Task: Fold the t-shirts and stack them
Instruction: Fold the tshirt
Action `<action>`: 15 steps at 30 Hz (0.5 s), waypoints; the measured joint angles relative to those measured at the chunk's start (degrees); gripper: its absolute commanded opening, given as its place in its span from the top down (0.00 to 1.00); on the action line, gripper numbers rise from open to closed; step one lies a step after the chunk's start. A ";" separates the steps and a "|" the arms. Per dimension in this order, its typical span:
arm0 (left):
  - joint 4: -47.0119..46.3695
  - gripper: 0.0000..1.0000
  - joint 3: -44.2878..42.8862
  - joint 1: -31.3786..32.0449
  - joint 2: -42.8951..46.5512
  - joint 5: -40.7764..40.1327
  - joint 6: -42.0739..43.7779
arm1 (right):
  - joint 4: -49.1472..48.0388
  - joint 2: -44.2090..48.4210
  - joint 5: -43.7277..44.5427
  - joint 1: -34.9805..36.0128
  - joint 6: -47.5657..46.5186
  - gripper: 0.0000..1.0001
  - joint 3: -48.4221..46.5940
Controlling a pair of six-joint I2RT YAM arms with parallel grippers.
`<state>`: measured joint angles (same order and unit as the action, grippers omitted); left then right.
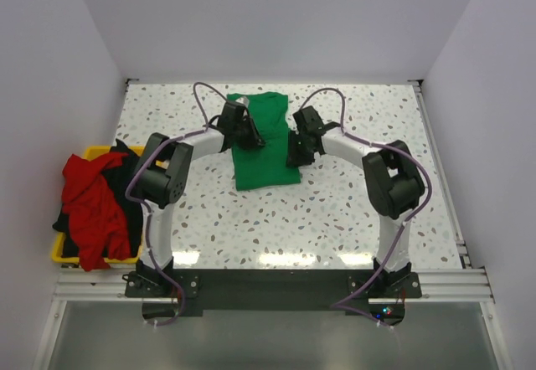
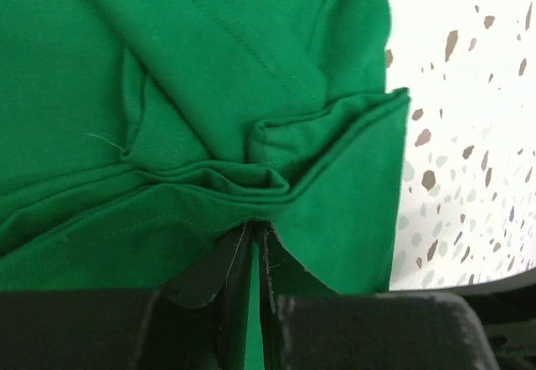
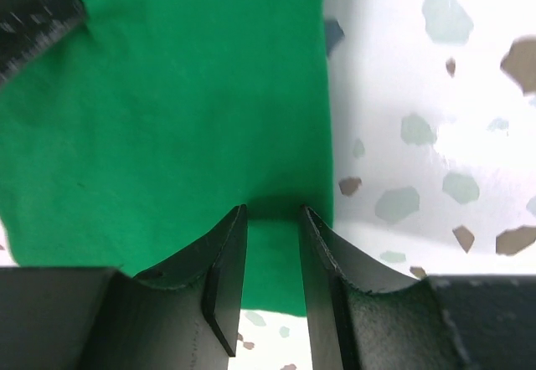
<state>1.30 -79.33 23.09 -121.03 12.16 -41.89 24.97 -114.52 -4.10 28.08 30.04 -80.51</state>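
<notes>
**A:** What does the overhead view show?
**B:** White walls (image 1: pixel 276 18) around a speckled tabletop (image 1: pixel 335 211). A folded green t-shirt (image 1: pixel 264 165) lies mid-table toward the far side. The left gripper (image 1: pixel 249 136) is at its left edge and the right gripper (image 1: pixel 298 148) at its right. A red t-shirt (image 1: pixel 92 202) and a black t-shirt (image 1: pixel 124 187) are heaped over a yellow bin (image 1: pixel 59 253) at the left.
**A:** And the left wrist?
**B:** The left gripper (image 2: pixel 254 249) is nearly closed, pinching a bunched fold of green cloth.
**A:** The right wrist?
**B:** The right gripper (image 3: pixel 274 219) is partly open. Its 2 fingers straddle the shirt's edge, and cloth shows in the gap.
</notes>
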 measured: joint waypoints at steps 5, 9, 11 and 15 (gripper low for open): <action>-0.20 0.87 0.09 -0.22 -0.68 -0.76 -1.05 | -1.97 1.09 -0.31 0.04 0.02 0.66 3.58; -0.63 0.83 0.37 -0.22 -0.68 -0.92 -1.09 | -3.28 2.10 -0.33 0.04 0.02 0.67 5.20; -0.68 0.79 0.37 -0.22 -0.68 -1.01 -0.94 | -3.48 2.19 -0.33 0.04 0.00 0.67 5.38; -0.63 0.70 0.48 -0.24 -0.09 -0.87 -0.37 | -3.39 2.60 -0.04 0.04 -0.09 0.66 5.57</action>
<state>0.67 -78.85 22.85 -121.12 11.29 -42.26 21.58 -111.92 -4.14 28.12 29.95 -74.94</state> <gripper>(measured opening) 0.258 0.335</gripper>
